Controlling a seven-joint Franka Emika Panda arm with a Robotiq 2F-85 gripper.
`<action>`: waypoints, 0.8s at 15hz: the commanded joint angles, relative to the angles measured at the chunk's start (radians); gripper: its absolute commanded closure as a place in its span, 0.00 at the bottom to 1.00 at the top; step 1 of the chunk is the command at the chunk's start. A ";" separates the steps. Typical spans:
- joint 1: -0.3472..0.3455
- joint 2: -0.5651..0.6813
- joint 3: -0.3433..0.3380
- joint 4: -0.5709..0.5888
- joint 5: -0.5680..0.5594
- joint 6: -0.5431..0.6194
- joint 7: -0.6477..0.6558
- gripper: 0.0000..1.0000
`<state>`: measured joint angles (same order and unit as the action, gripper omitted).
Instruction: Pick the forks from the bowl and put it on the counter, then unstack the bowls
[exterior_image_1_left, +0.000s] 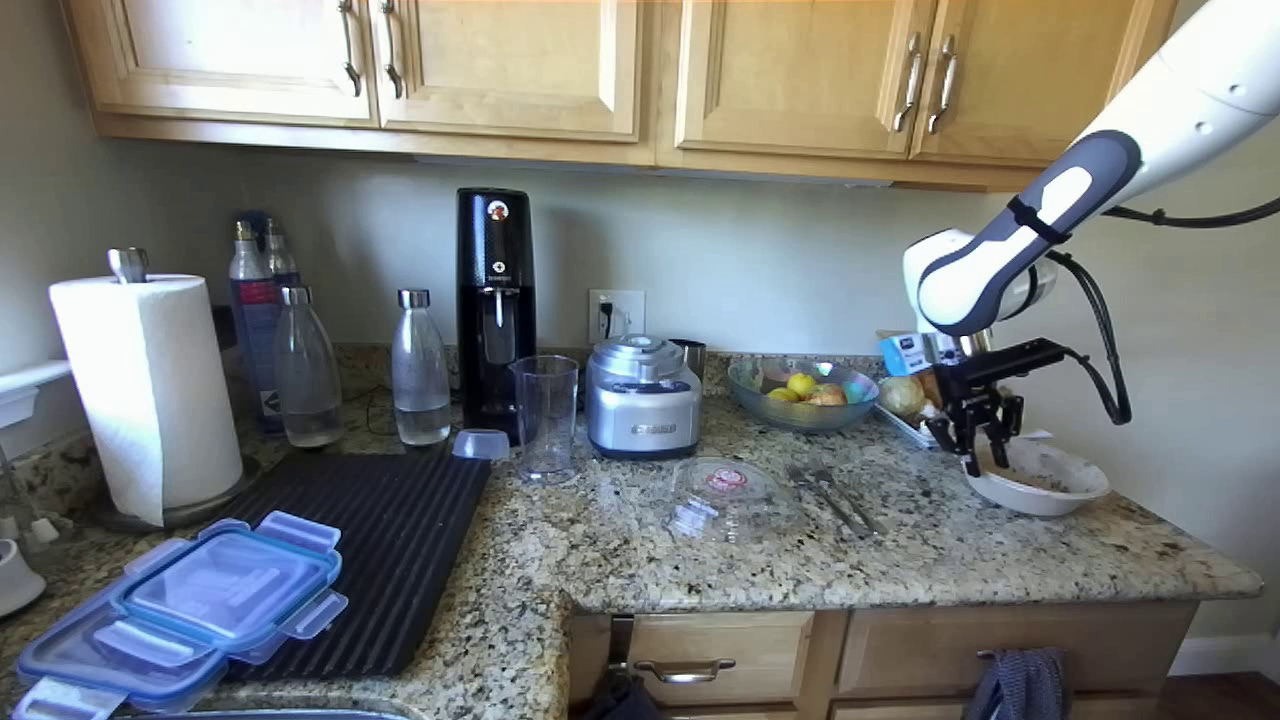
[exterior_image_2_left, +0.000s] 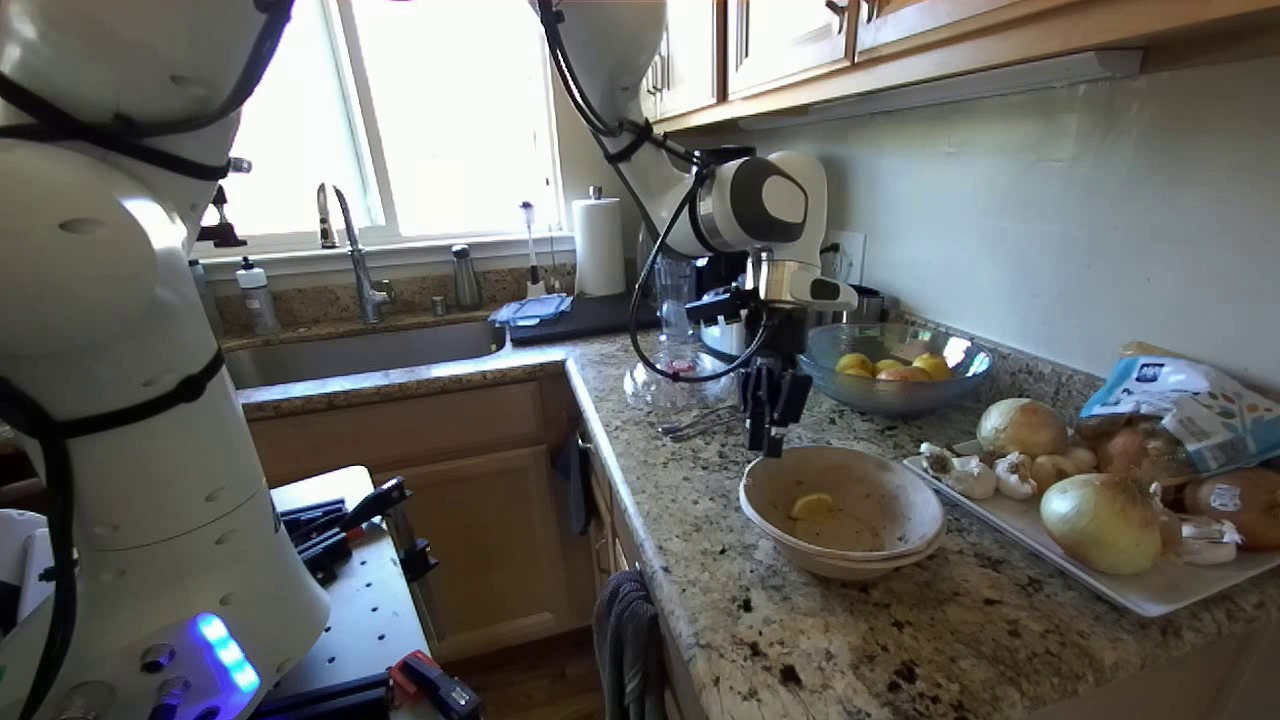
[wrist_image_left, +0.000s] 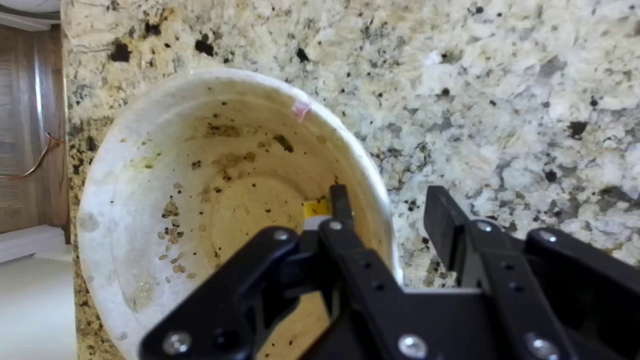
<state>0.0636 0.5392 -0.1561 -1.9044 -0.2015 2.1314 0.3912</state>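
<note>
Because two rims show in an exterior view, I can tell that the bowls (exterior_image_2_left: 885, 500) sit nested on the counter (exterior_image_2_left: 780, 625), their rim just under my gripper (wrist_image_left: 390, 204). Its jaws are parted and grasping nothing: in the wrist view the rim of the upper bowl (wrist_image_left: 125, 180) runs between the fingers (wrist_image_left: 342, 202), one over the hollow, the other over the counter outside. Whether either finger touches the rim I cannot tell from here. A yellow wedge (exterior_image_2_left: 811, 505) and small specks (wrist_image_left: 171, 210) lie inside the upper bowl. In both exterior views the forks (exterior_image_1_left: 840, 508) lie on the counter, on the gripper's side of the bowls yet well apart from both, beside a clear plastic piece (exterior_image_1_left: 735, 495). Just beside the bowls, a tray (exterior_image_2_left: 1150, 593) holds onions (exterior_image_2_left: 1100, 525) and garlic (exterior_image_2_left: 1015, 476), and a glass bowl (exterior_image_2_left: 885, 398) of fruit (exterior_image_2_left: 930, 366) stands farther off, near the wall (exterior_image_2_left: 1100, 220).
</note>
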 joint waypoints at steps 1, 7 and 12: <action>-0.021 -0.013 0.014 -0.009 0.022 -0.027 -0.028 0.83; -0.023 -0.019 0.014 -0.013 0.025 -0.023 -0.029 0.97; -0.024 -0.019 0.015 -0.014 0.030 -0.026 -0.035 0.68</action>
<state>0.0602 0.5392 -0.1561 -1.9052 -0.1912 2.1306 0.3896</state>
